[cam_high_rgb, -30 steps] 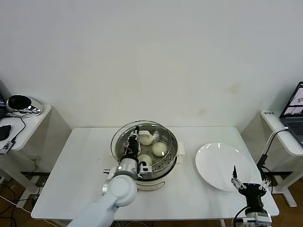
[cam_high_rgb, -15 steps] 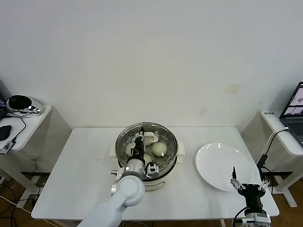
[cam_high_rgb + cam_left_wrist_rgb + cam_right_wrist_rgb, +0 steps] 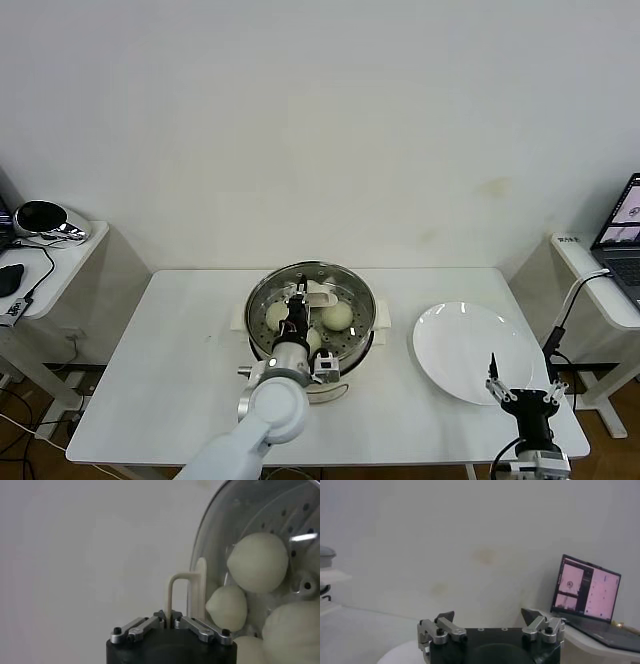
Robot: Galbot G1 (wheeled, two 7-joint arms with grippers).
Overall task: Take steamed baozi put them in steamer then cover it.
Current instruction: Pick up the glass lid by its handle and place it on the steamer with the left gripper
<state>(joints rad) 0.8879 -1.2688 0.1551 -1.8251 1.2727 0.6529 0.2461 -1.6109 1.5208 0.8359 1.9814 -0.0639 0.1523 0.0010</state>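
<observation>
White plate [image 3: 462, 348] on white table [image 3: 180, 350].

A plain off-white wall [image 3: 320, 120] fills the view from 9 to 3 o'clock, faintly stained toward 2 o'clock. A white table [image 3: 180, 350] sits at centre. Small white side tables stand at 9 o'clock [image 3: 70, 262] and 3 o'clock [image 3: 600, 290], the latter bearing an open laptop [image 3: 622, 235].

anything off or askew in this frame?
Nothing spilled or damaged. The round glass lid with the cream handle sits level on the round stainless-steel steamer, held by the left tool. The cream-white buns lie inside. The flat white plate is bare; the right tool waits open beside it.
</observation>
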